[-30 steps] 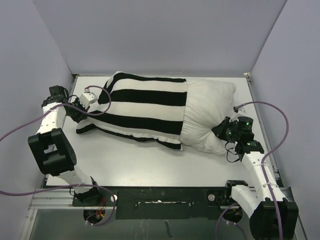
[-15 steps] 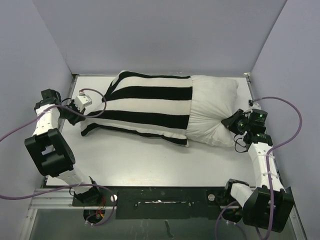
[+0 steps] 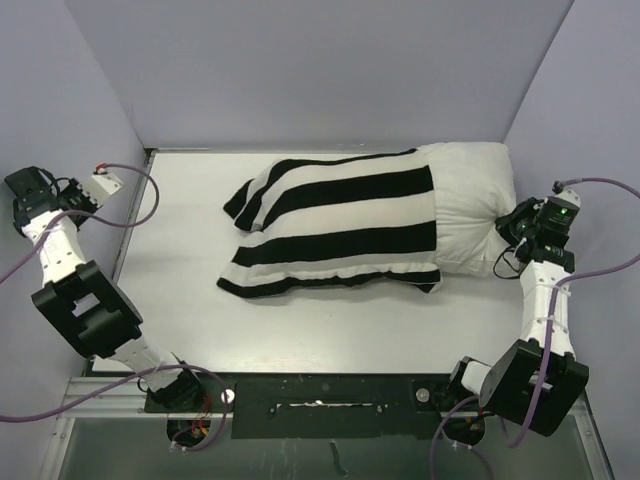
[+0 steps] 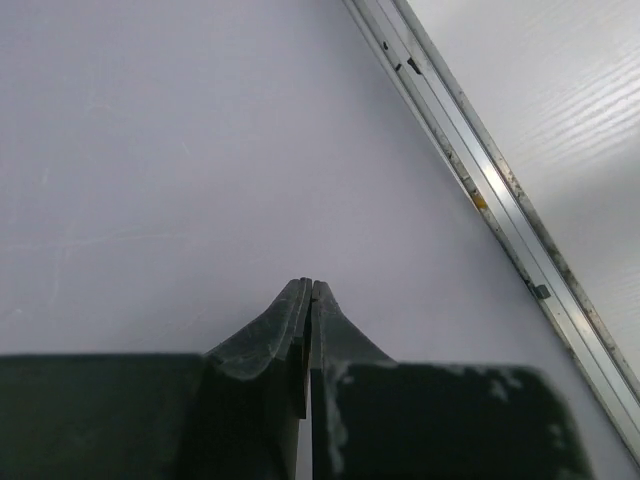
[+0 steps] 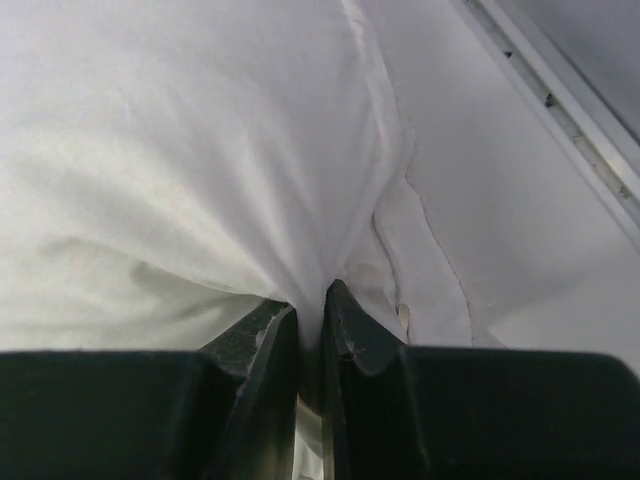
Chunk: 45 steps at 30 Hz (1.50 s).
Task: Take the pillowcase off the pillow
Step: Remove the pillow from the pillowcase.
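Looking down from above, you see the pillow (image 3: 470,205) lying across the far right of the table (image 3: 300,325), its right end bare and white, while the striped pillowcase (image 3: 340,225) covers the rest and trails off to the left. Your right gripper (image 5: 312,292) is pinched tight on a fold of the pillow at that bare end. Your left gripper (image 4: 308,288) has its jaws pressed together on nothing, out by the left wall, well apart from the pillowcase.
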Each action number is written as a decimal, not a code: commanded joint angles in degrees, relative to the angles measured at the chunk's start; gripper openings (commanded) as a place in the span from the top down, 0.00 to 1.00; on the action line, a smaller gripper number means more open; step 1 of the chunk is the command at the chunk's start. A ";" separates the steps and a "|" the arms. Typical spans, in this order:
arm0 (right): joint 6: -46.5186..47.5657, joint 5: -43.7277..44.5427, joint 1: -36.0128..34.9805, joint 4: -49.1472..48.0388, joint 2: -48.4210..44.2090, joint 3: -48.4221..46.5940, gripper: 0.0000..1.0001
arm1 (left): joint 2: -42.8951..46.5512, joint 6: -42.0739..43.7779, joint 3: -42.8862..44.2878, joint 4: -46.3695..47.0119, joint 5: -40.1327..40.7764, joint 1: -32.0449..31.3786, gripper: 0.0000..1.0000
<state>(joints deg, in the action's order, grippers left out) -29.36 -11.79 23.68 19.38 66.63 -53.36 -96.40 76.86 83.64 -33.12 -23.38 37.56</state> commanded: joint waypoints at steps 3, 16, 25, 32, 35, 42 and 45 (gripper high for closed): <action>0.44 1.30 -8.39 -10.09 0.67 -3.42 1.00 | 1.32 -2.97 4.21 -8.95 -0.85 -8.13 0.89; 1.37 -5.63 -22.96 -20.84 -3.03 -3.39 1.00 | 10.60 -2.96 14.07 -34.26 -4.92 -64.55 0.25; 4.35 -12.19 -29.40 -20.25 -3.35 -15.82 1.00 | 15.14 18.75 1.05 -15.52 3.38 -80.53 0.25; 4.88 -13.31 -33.59 -19.22 -4.81 -14.46 1.00 | 12.68 18.63 0.30 -8.28 4.63 -84.17 0.25; 5.34 -12.70 -33.85 -18.52 -5.85 -13.64 1.00 | 12.50 19.78 -1.54 -7.92 6.51 -84.23 0.26; 5.02 -12.77 -33.81 -17.82 -6.64 -14.49 1.00 | 10.94 19.95 -4.19 -7.94 9.26 -84.20 0.34; 4.95 -12.50 -33.82 -17.28 -6.90 -15.06 1.00 | 10.46 20.24 -5.42 -7.07 10.45 -84.07 0.40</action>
<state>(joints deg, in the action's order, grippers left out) -24.45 -22.61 -9.54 12.10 63.92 -64.71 -84.75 95.70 78.98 -43.38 -14.83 -46.63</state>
